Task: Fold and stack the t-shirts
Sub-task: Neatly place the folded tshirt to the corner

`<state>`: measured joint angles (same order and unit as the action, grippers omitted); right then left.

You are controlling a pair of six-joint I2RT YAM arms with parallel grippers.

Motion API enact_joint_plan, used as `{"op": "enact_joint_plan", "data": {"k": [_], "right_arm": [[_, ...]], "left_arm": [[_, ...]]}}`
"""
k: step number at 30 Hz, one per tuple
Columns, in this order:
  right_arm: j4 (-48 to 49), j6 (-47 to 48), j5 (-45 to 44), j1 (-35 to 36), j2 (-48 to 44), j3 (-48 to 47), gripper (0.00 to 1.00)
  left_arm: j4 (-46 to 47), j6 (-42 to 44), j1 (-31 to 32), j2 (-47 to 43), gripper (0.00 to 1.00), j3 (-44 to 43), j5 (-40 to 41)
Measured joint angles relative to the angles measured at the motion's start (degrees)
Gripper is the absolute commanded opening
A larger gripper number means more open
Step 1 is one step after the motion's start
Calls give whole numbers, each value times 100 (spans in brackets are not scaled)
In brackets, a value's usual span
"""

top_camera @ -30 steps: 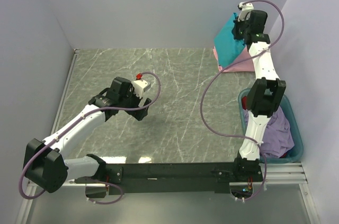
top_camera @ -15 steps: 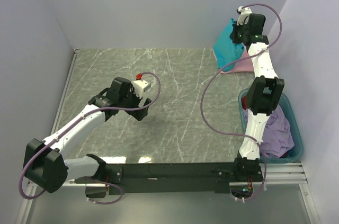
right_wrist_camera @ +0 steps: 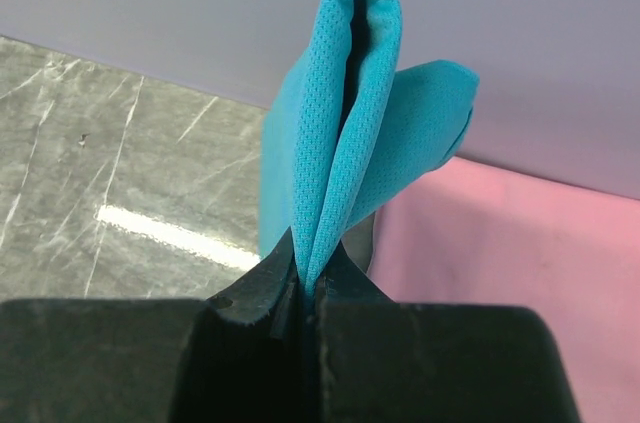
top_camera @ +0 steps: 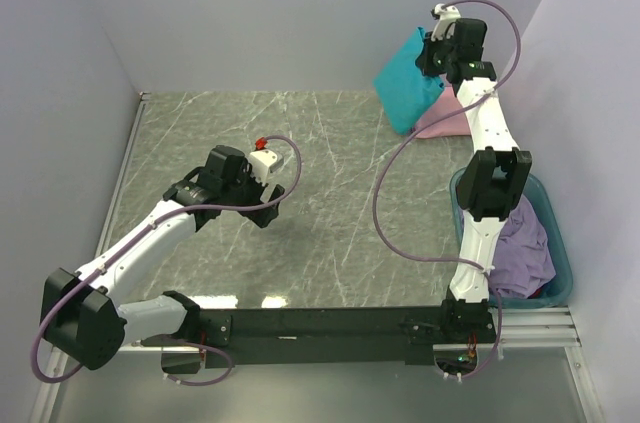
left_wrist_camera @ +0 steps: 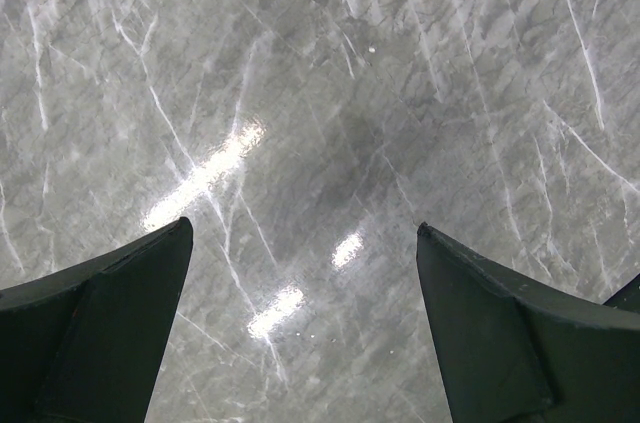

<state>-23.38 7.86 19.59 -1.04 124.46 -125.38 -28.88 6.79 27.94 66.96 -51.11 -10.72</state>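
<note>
Right fingers (right_wrist_camera: 250,298), clenched on the teal t-shirt (top_camera: 405,83), have carried it left; left fingers (left_wrist_camera: 100,323) stay spread.

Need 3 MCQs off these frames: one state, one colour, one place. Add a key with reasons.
1. The left end effector is:
A. open and empty
B. shut on cloth
C. shut on nothing

2. The shirt held by the right end effector is:
A. pink
B. teal
C. red

3. The lavender t-shirt lies:
A. in the basket
B. in the left end effector
C. in the right end effector

Key:
1 A: its fingers stand wide apart with only bare marble between them.
2 B: the teal t-shirt is pinched between the closed jaws.
3 A: the lavender cloth is heaped inside the basket's rim, near the right arm's base.
</note>
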Motion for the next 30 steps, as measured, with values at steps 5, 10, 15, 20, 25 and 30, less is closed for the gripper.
{"op": "enact_joint_plan", "data": {"k": [5,10,15,20,25,30], "right_arm": [[17,-55,-4,-2,-4,37,0],[208,-22,-68,-2,-2,326,0],[245,81,-166,-13,50,391,0],[326,195,-232,-50,50,391,0],[326,354,-247,-155,50,389,0],[352,632,-264,-302,50,402,0]], "left_arm": [[0,0,0,0,99,2,-20],[-13,4,0,0,99,2,-50],[-39,9,0,0,99,0,-57],[-70,9,0,11,99,2,-66],[-105,26,0,31,99,2,-103],[-138,59,0,31,99,0,-125]]}}
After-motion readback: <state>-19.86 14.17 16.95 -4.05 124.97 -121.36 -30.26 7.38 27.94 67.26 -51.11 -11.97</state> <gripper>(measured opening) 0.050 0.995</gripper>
